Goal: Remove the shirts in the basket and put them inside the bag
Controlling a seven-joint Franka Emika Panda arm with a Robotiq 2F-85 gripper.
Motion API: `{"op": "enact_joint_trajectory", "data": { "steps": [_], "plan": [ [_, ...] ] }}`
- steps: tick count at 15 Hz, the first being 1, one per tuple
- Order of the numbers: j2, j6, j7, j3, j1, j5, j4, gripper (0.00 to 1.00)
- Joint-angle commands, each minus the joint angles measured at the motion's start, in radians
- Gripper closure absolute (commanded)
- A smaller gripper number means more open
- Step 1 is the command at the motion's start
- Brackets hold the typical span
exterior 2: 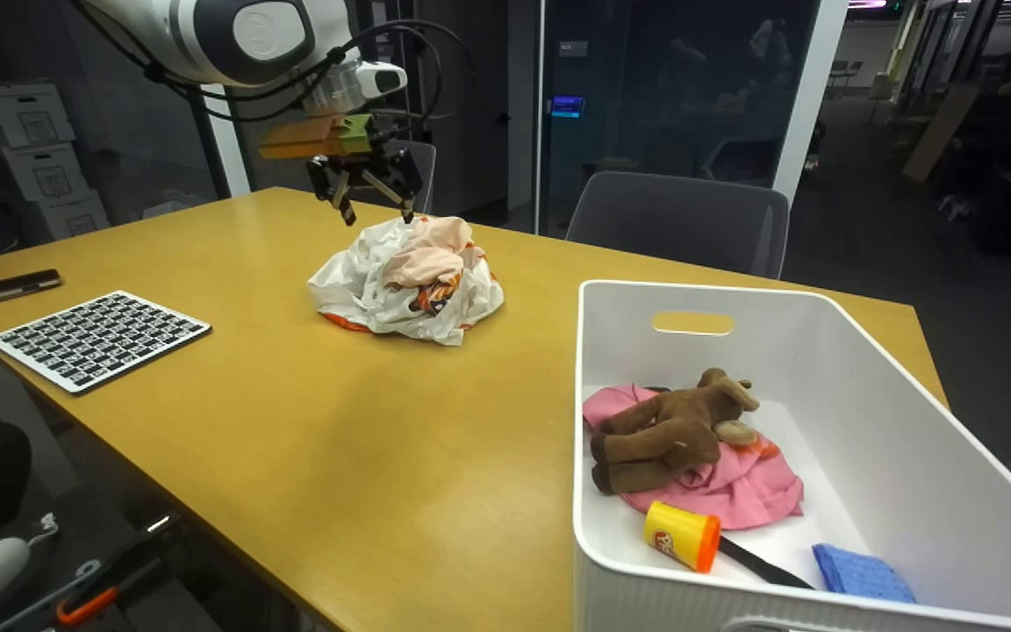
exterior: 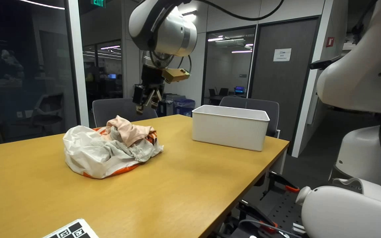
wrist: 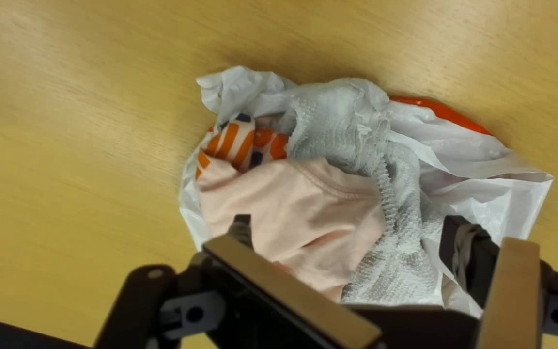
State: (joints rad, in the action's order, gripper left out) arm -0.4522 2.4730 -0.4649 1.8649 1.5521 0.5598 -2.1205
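Observation:
A crumpled white plastic bag [exterior: 81,148] with orange edges lies on the table; it also shows in an exterior view [exterior 2: 352,285] and the wrist view [wrist: 482,203]. A pale peach shirt [wrist: 288,203], a grey knit cloth [wrist: 395,261] and an orange-patterned cloth [wrist: 233,140] lie bunched in or on it. The white basket [exterior 2: 892,421] holds a pink shirt [exterior 2: 760,483], partly hidden under a brown plush animal [exterior 2: 690,426]. Its inside is hidden in an exterior view [exterior: 227,132]. My gripper [exterior: 147,108] is open and empty, above the bag and apart from the clothes [exterior 2: 378,216].
The basket also holds a yellow tub with orange lid [exterior 2: 681,534], a blue cloth-like item [exterior 2: 861,572] and a black strip [exterior 2: 760,562]. A checkered board [exterior 2: 102,338] and a dark slim object [exterior 2: 10,285] lie on the table. Chairs [exterior 2: 681,224] stand behind the table.

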Motion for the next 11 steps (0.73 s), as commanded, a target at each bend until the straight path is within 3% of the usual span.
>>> {"op": "enact_joint_trajectory", "data": {
  "steps": [1, 5, 6, 7, 9, 11],
  "plan": [
    [0.109, 0.109, 0.181, -0.209, -0.232, -0.152, -0.148, 0.0],
    [0.141, 0.097, 0.378, -0.507, -0.512, -0.284, -0.233, 0.0],
    [0.062, 0.069, 0.306, -0.58, -0.573, -0.171, -0.25, 0.0],
    [0.184, 0.094, 0.419, -0.506, -0.508, -0.374, -0.221, 0.0],
    [0.187, 0.097, 0.427, -0.628, -0.624, -0.363, -0.249, 0.0],
    [0.185, 0.098, 0.428, -0.648, -0.646, -0.359, -0.256, 0.0]
  ]
}}
